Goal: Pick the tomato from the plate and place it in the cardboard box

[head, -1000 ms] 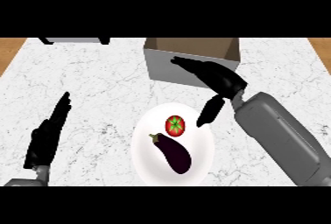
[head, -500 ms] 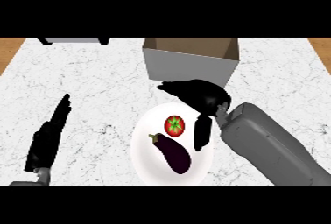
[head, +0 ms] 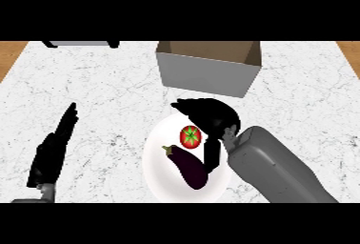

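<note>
Two things lie on the white plate point(head: 160, 183): the red tomato point(head: 190, 136) with its green calyx up, toward the plate's far side, and a dark purple eggplant point(head: 187, 167) nearer the view's lower edge, close beside the tomato but apart from it. The right hand point(head: 209, 114) hangs over the plate's far rim, just beyond and to the right of the tomato, its fingers curled over in a dome and its thumb pointing down along the plate's right side past the eggplant. Nothing is held; whether the fingers touch the tomato cannot be told. The cardboard box point(head: 208, 67) stands open on the marble tabletop point(head: 105, 90) just beyond the hand. The left hand point(head: 53, 149) rests at the view's left with straight fingers, well apart from the plate.
</note>
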{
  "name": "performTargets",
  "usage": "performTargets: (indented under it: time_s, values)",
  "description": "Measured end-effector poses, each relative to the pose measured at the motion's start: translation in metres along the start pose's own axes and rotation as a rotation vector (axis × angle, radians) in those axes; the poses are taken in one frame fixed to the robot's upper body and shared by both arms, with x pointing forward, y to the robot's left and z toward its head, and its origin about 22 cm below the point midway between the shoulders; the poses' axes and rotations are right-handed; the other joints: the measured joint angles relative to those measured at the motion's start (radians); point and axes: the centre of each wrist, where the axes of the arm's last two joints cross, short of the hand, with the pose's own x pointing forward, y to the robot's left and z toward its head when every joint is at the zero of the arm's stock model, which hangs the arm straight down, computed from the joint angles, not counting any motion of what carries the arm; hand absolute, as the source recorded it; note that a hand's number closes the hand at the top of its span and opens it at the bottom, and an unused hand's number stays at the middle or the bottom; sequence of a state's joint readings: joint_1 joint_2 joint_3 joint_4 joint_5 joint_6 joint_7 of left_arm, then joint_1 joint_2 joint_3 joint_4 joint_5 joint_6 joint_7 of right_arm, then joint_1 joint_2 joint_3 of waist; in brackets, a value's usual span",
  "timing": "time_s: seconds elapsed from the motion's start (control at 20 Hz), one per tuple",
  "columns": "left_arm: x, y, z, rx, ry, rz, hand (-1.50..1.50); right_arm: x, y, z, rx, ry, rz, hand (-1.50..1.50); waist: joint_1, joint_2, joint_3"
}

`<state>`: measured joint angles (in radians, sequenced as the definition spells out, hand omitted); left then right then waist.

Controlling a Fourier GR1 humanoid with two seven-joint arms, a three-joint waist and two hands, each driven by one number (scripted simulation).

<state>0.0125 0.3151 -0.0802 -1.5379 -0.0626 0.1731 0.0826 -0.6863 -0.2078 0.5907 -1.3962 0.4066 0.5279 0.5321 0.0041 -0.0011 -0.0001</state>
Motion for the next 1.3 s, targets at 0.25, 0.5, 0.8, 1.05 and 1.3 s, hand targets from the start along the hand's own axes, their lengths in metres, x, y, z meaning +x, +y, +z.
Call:
performTargets:
  time_s: [0.25, 0.5, 0.8, 1.05, 1.3]
  values:
    - [0.003, -0.001, -0.003, 0.002, -0.003, 0.006, 0.00, -0.005, 0.010, -0.001, 0.013, 0.026, 0.014, -1.50, -0.001, 0.000, 0.000]
    - [0.008, 0.001, -0.002, 0.000, -0.002, 0.008, 0.00, -0.015, 0.016, -0.009, 0.017, 0.035, 0.015, -1.50, 0.001, 0.001, 0.000]
    - [0.005, -0.002, -0.004, 0.009, 0.000, -0.001, 0.00, -0.016, 0.028, -0.014, 0.004, 0.029, 0.010, -1.50, -0.001, 0.001, 0.000]
    - [0.005, 0.001, -0.003, 0.003, -0.003, -0.002, 0.00, -0.015, 0.026, -0.021, 0.002, 0.030, 0.006, -1.50, 0.000, 0.001, 0.000]
    - [0.004, -0.008, -0.009, 0.005, -0.007, 0.002, 0.00, -0.021, 0.034, -0.029, -0.001, 0.025, -0.006, -1.50, 0.000, 0.001, 0.000]
